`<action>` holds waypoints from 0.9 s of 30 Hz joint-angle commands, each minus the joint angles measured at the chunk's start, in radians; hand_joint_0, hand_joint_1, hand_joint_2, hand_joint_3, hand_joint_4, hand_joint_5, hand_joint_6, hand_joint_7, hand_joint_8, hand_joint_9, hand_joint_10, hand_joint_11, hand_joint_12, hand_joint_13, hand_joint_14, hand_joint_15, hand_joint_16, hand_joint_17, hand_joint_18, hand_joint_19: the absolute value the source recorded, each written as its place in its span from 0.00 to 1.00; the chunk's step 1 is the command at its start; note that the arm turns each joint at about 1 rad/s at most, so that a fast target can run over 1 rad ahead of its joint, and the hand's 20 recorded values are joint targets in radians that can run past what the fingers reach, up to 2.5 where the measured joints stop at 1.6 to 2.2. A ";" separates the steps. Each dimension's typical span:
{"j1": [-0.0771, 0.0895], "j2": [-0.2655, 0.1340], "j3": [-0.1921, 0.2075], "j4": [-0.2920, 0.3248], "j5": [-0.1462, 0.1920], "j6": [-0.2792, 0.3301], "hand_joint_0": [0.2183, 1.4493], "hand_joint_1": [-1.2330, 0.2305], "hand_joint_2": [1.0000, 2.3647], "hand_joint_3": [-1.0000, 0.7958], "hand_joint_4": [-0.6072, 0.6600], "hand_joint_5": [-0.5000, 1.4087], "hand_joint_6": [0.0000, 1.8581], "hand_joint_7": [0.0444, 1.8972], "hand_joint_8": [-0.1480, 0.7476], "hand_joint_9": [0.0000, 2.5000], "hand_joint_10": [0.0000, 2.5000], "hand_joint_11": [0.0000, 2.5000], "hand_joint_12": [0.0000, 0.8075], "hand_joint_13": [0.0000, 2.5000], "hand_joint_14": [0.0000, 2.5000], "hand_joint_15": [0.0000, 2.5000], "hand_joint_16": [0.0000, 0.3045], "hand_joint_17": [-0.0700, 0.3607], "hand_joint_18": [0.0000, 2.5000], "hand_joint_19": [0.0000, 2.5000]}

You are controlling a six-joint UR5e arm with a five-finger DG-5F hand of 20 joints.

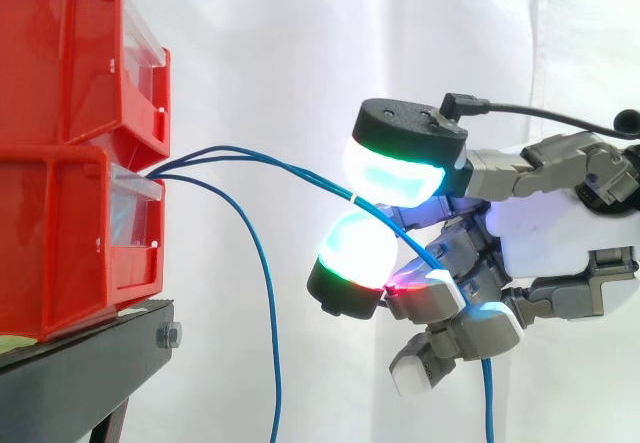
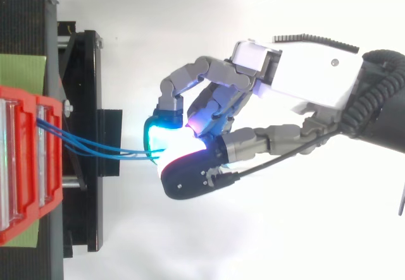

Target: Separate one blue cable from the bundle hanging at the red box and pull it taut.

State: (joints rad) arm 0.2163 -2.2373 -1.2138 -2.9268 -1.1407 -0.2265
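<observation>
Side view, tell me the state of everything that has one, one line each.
Blue cable, pinched in the hand, slightly bowed, not quite taut.
Hand, shut on the blue cable.
Loose cable, hanging slack.
Red bins, stacked on the stand.

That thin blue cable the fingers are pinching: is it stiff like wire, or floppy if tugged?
Probably floppy: the thin blue cable bows gently from the red plastic bins to the hand's fingers, then drops straight down past them. Likely light, since a pinch carries it. It may slip; it looks smooth and thin.
</observation>
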 commanded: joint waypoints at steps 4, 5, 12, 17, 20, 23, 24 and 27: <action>0.000 0.001 0.000 0.000 0.001 -0.001 0.32 0.47 0.01 0.33 0.58 0.15 0.47 0.54 0.48 0.46 0.01 0.55 0.39 0.51 0.01 0.54 0.18 0.45 0.27 0.23; 0.000 0.001 0.000 0.000 0.001 -0.001 0.32 0.46 0.01 0.34 0.58 0.15 0.47 0.54 0.48 0.46 0.01 0.54 0.40 0.51 0.01 0.54 0.18 0.45 0.27 0.23; -0.003 -0.001 -0.001 0.000 0.004 0.001 0.33 0.39 0.02 0.43 0.55 0.15 0.47 0.57 0.47 0.46 0.01 0.55 0.40 0.51 0.01 0.53 0.18 0.45 0.27 0.23; -0.005 -0.001 -0.001 0.002 0.004 0.001 0.34 0.35 0.02 0.42 0.56 0.14 0.48 0.54 0.47 0.45 0.01 0.55 0.39 0.51 0.01 0.54 0.18 0.45 0.27 0.23; -0.005 -0.001 -0.001 0.000 0.006 0.001 0.35 0.32 0.01 0.39 0.56 0.14 0.48 0.54 0.46 0.45 0.01 0.55 0.39 0.50 0.01 0.53 0.18 0.45 0.26 0.23; -0.005 -0.001 0.000 0.002 0.006 -0.001 0.37 0.30 0.01 0.35 0.56 0.14 0.48 0.53 0.46 0.44 0.01 0.55 0.39 0.50 0.01 0.53 0.18 0.44 0.26 0.22; -0.005 -0.001 -0.001 0.002 0.006 -0.001 0.38 0.30 0.01 0.33 0.56 0.14 0.48 0.52 0.46 0.44 0.01 0.55 0.39 0.50 0.01 0.53 0.17 0.44 0.26 0.22; -0.005 0.001 -0.001 0.003 0.006 -0.001 0.39 0.30 0.00 0.31 0.56 0.14 0.48 0.52 0.46 0.44 0.01 0.55 0.39 0.50 0.01 0.53 0.17 0.44 0.26 0.22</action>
State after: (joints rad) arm 0.2115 -2.2378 -1.2149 -2.9248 -1.1345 -0.2267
